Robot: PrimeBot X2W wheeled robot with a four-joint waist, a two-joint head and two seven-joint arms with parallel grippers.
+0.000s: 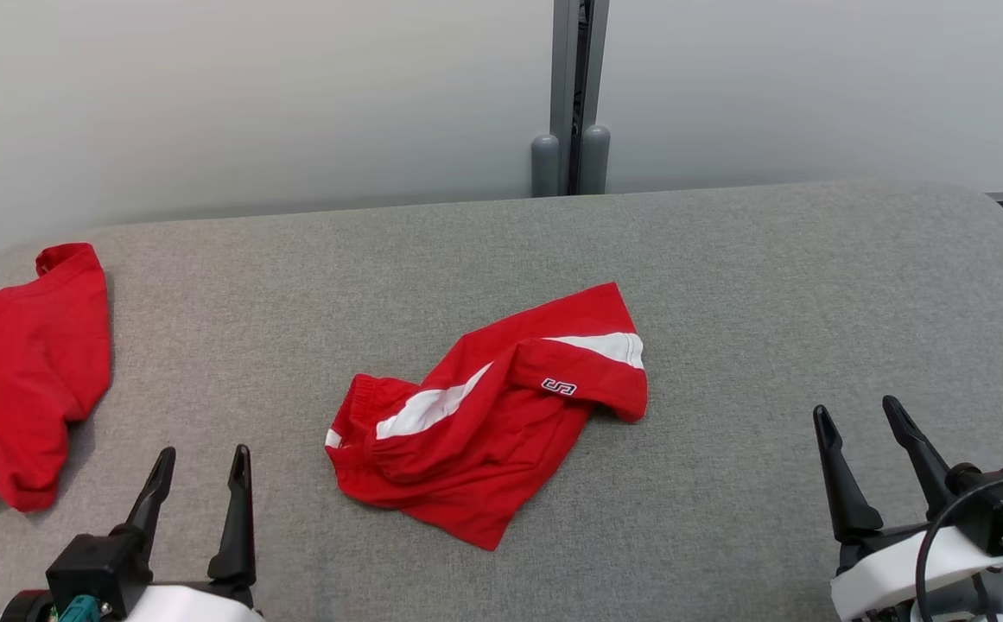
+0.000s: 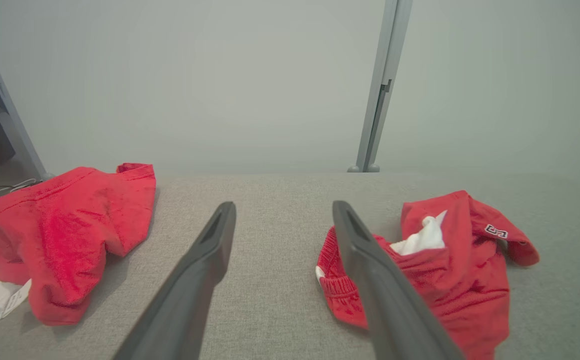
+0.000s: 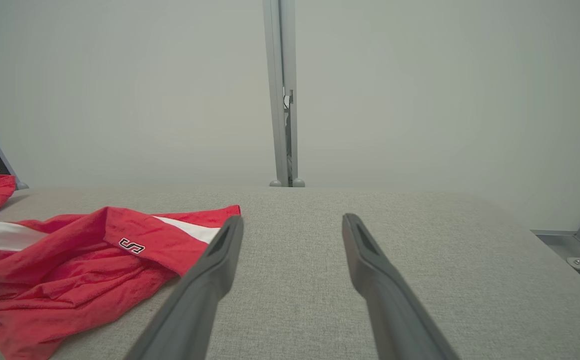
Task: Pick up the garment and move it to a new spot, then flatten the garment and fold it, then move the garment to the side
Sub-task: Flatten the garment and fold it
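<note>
- Left pincer (image 1: pixel 206 451) is seen spread wide, with nothing pinched between its fingers.
- Right pincer (image 1: pixel 855 406) is likewise spread and empty.
- Garment (image 1: pixel 484 432), red with white stripes, is found crumpled on the grey table (image 1: pixel 769 276) between the two pincers: ahead and right of the left one, well left of the right one, touched by neither.
- A second red garment (image 1: pixel 26 371) is laid left of the left pincer, at the table's edge.

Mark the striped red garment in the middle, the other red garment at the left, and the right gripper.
striped red garment (image 1: pixel 484 441), head view, red cloth below the white stripe
other red garment (image 1: pixel 30 363), head view, its middle
right gripper (image 1: pixel 855 406), head view, between its fingertips
</note>
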